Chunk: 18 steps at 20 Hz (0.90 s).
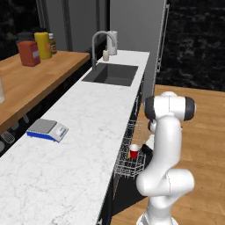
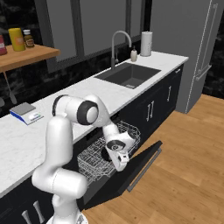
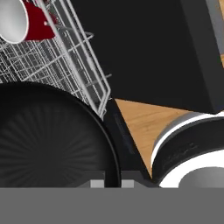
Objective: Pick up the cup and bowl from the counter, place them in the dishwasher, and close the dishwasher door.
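Note:
The dishwasher door (image 2: 141, 168) hangs partly open, slanting up above the wood floor, and the silver wire rack (image 2: 94, 158) is pulled out over it. The red cup (image 1: 134, 151) stands in the rack; in the hand view the cup (image 3: 26, 19) shows at the top left. My gripper (image 2: 112, 154) is low over the rack's outer side, shut on the rim of the black bowl (image 2: 106, 153). The bowl (image 3: 48, 144) looms large beside the rack's edge (image 3: 83, 61), its rim running between the fingertips of the gripper (image 3: 112, 183). The white marble counter (image 1: 79, 132) lies above.
A blue-and-grey kitchen scale (image 1: 47, 130) sits on the counter. The sink (image 1: 112, 74) with its faucet (image 1: 103, 41) is further along. Jars (image 1: 35, 48) stand on the wooden shelf (image 1: 30, 83). A tall grey fridge (image 2: 197, 48) stands beyond. Wood floor (image 2: 183, 175) spreads out beside the door.

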Tool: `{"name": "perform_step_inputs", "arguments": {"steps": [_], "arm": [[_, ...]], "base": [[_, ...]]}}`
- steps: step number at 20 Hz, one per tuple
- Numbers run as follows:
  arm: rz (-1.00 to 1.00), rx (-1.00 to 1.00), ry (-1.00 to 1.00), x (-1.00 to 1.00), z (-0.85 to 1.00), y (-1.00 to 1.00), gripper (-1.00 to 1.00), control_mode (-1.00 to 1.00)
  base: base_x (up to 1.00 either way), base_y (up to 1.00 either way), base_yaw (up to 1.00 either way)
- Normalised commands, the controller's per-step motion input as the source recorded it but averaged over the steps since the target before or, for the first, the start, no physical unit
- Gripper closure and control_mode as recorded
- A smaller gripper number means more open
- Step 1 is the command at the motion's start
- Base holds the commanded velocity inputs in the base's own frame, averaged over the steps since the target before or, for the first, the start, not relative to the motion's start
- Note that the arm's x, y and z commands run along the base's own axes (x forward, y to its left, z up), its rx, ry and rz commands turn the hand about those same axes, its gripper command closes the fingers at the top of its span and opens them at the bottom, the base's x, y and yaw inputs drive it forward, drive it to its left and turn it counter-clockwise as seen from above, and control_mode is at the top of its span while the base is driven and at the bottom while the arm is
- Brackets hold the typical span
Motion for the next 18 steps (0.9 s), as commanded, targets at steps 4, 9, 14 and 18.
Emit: {"name": "perform_step_inputs", "arguments": {"steps": [4, 9, 14, 18], "arm": [[0.0, 0.19, 0.1, 0.49, -0.52, 0.38, 1.0, -1.0], [0.0, 0.17, 0.08, 0.7, -0.23, 0.53, 1.0, -1.0], [0.0, 0.11, 0.14, 0.51, -0.45, 0.62, 1.0, -1.0], [-0.06, 0.03, 0.16, 0.16, -0.51, 0.56, 1.0, -1.0]], "base": [[0.0, 0.0, 0.0], [0.0, 0.0, 0.0], [0.0, 0.0, 0.0], [0.0, 0.0, 0.0]]}}
